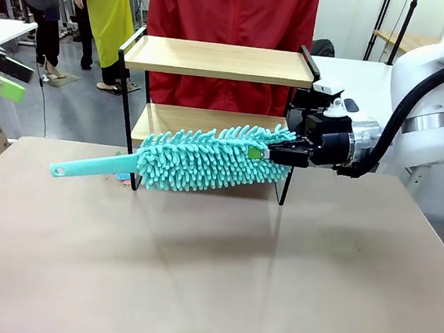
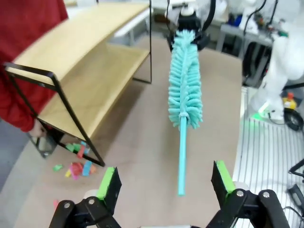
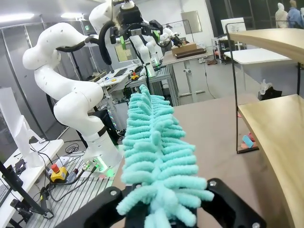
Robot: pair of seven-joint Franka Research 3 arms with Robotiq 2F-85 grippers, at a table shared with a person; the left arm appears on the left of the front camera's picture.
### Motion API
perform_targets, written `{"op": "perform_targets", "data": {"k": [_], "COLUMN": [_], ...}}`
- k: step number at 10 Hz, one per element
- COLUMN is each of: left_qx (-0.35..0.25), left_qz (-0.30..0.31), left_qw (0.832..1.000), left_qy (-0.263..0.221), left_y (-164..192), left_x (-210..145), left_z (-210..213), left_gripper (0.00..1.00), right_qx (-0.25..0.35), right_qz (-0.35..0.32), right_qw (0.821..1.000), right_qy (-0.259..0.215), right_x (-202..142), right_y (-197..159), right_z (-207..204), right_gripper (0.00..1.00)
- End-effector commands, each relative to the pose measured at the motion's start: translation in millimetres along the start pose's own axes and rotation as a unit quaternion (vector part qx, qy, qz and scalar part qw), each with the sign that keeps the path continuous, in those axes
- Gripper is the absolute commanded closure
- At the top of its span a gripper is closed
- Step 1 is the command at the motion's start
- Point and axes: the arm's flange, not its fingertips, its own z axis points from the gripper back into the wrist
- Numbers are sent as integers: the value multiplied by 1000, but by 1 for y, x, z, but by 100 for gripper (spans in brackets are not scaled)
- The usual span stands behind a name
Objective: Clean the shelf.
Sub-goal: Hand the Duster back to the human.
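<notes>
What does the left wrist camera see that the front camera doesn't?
Left wrist alone: most of the small colourful scraps on the table under the shelf.

Front alone: the right gripper from the side, shut on the duster's fluffy end.

Both: the turquoise duster beside the shelf.

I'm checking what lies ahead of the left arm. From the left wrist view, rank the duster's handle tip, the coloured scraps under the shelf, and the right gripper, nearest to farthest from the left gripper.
1. Duster's handle tip: just ahead of the open left gripper.
2. Coloured scraps: picture left, on the table by the shelf.
3. Right gripper: far end, shut on the duster's fluffy head.
</notes>
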Motion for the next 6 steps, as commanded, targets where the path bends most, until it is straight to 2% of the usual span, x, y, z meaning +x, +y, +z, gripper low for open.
{"op": "perform_targets", "data": {"k": [1,3,4,5,6], "left_qx": [-18,-13,-17,-5,-5], "left_qz": [-26,-28,-56,-20,-20], "left_qw": [998,998,997,999,999], "left_qy": [-47,-57,-54,-42,-42], "left_y": [6,7,9,5,5], "left_x": [-22,-32,-31,-30,-30], "left_z": [24,41,43,42,42], "left_gripper": [0,0,0,0,0], "right_qx": [0,0,0,0,0], "right_qz": [1,1,1,0,27], "right_qw": [1000,1000,1000,1000,999], "right_qy": [1,1,1,0,-17], "right_x": [2,2,2,0,12], "right_y": [0,0,0,0,7], "right_z": [-1,-1,-1,0,6], "right_gripper": [100,100,100,84,84]}}
